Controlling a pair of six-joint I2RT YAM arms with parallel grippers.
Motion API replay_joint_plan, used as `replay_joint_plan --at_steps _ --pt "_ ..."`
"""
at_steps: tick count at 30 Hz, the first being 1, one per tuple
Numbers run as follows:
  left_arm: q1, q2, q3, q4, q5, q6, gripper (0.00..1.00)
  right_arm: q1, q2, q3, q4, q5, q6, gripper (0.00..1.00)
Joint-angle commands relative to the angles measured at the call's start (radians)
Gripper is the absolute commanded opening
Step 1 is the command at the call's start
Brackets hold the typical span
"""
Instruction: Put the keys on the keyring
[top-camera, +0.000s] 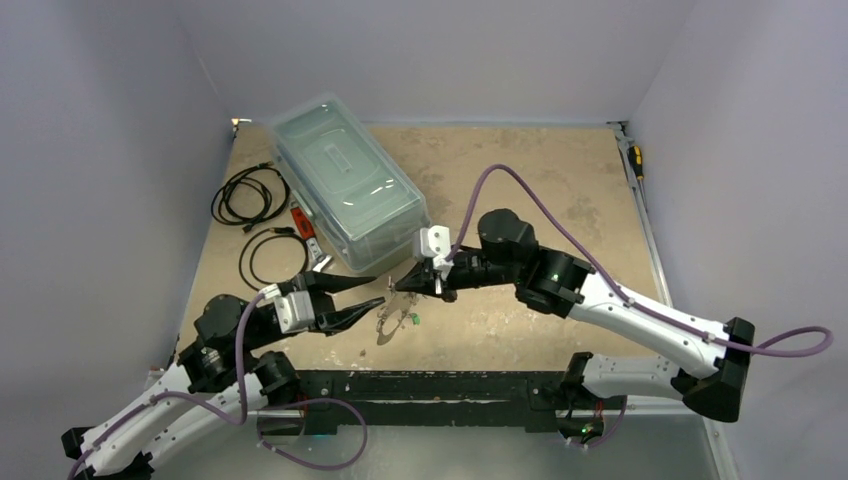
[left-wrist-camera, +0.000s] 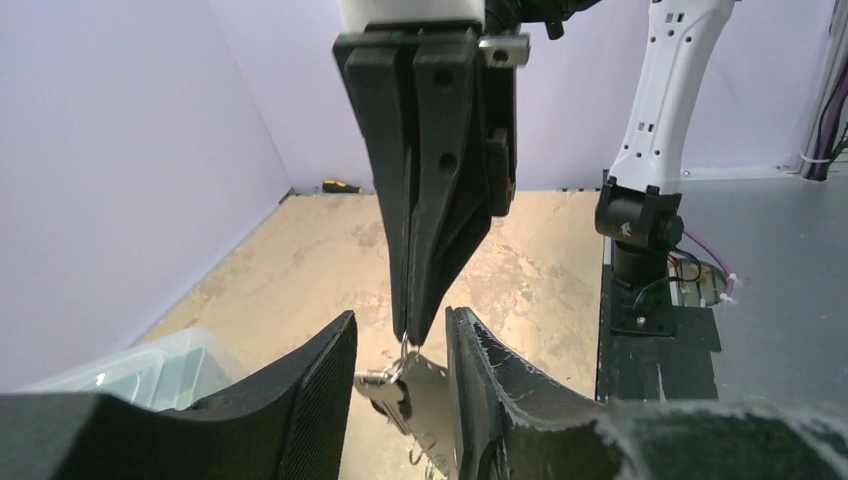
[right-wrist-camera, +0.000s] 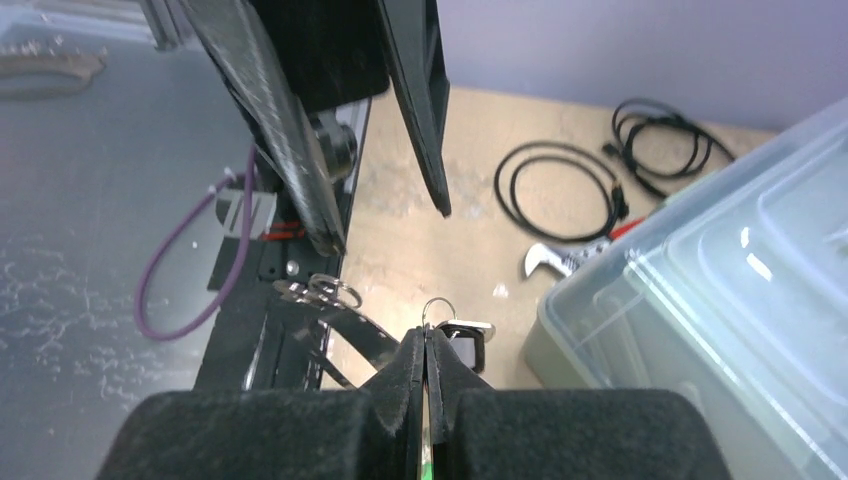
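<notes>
I see my left tool (left-wrist-camera: 400, 340), jaws parted, flanking the right tool (left-wrist-camera: 408, 322), its tips pressed together on a small metal ring (left-wrist-camera: 408, 350) carrying a dark-headed silver key (left-wrist-camera: 385, 390).

A clear lidded plastic box (top-camera: 348, 185) stands on the tan table (top-camera: 530, 170). Left of the box lie two black cable coils (top-camera: 228, 185) and a red-handled silver wrench (top-camera: 318, 258). A yellow-handled screwdriver (top-camera: 635, 160) lies well to the box's right.

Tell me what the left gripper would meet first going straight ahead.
Probably the right gripper: its shut tip, holding a key, hangs between the open fingers of the left gripper. Depth is hard to judge.
</notes>
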Motion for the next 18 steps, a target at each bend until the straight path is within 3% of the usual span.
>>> replay_joint_plan --at_steps 1,18 --pt "-0.002 -0.017 0.005 0.058 -0.002 0.010 0.36 0.003 -0.055 -0.005 0.161 -0.060 0.034 0.00" --pt "-0.002 -0.031 -0.041 0.121 0.135 0.042 0.25 0.003 -0.095 -0.018 0.181 -0.220 0.065 0.00"
